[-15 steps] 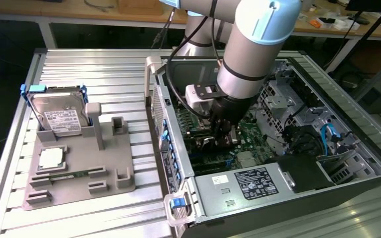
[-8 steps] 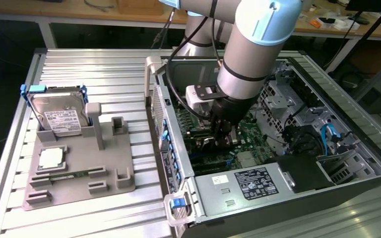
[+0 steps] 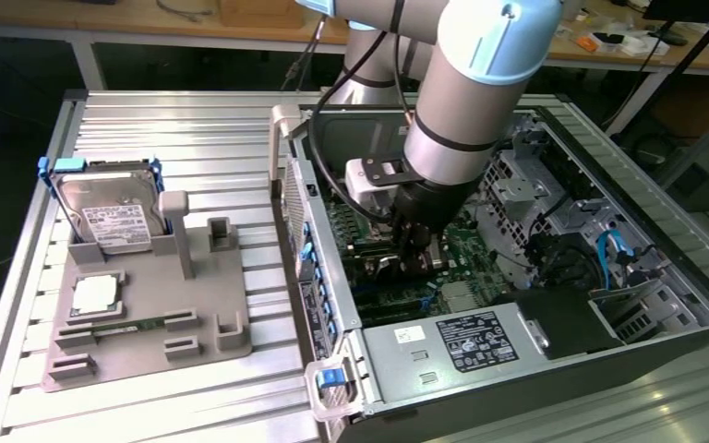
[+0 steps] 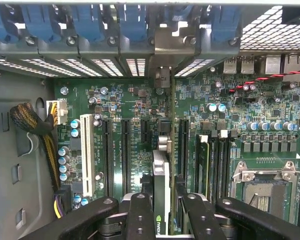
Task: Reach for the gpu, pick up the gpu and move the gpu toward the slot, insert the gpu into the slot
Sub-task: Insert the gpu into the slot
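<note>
In the wrist view the black fingers (image 4: 140, 220) are closed on the gpu (image 4: 161, 185), which is seen edge-on between them; its lower part is cut off by the picture's edge and its faces are hidden. Its long axis runs away from the camera toward the case's rear brackets (image 4: 165, 45), parallel to the black slots (image 4: 125, 155) on the motherboard (image 4: 215, 90). The card stands above the board between two slots; whether its edge touches one cannot be made out. A white slot (image 4: 87, 160) and a cable bundle (image 4: 27, 120) lie off to one side, the empty processor socket (image 4: 262, 187) to the other. In the exterior view the arm (image 3: 460, 129) hides most of the gripper (image 3: 410, 254) inside the open case (image 3: 650, 240). A hard drive (image 3: 114, 217) sits in a grey holder (image 3: 145, 323) on the bench (image 3: 158, 120).
</note>
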You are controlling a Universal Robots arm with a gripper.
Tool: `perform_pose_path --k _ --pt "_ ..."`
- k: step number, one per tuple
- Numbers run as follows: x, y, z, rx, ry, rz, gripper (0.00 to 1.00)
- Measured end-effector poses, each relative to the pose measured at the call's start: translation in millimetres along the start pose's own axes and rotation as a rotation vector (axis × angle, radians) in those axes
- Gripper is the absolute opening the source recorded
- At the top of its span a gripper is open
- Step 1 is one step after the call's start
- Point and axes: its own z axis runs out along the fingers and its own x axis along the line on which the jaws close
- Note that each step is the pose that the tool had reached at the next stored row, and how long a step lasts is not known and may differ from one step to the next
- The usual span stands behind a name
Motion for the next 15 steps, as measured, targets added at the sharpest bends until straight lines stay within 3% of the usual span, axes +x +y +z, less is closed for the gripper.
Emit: perform_pose_path --k 15 --pt "0.2 0.3 7.4 0.0054 -0.0001 0.000 0.27"
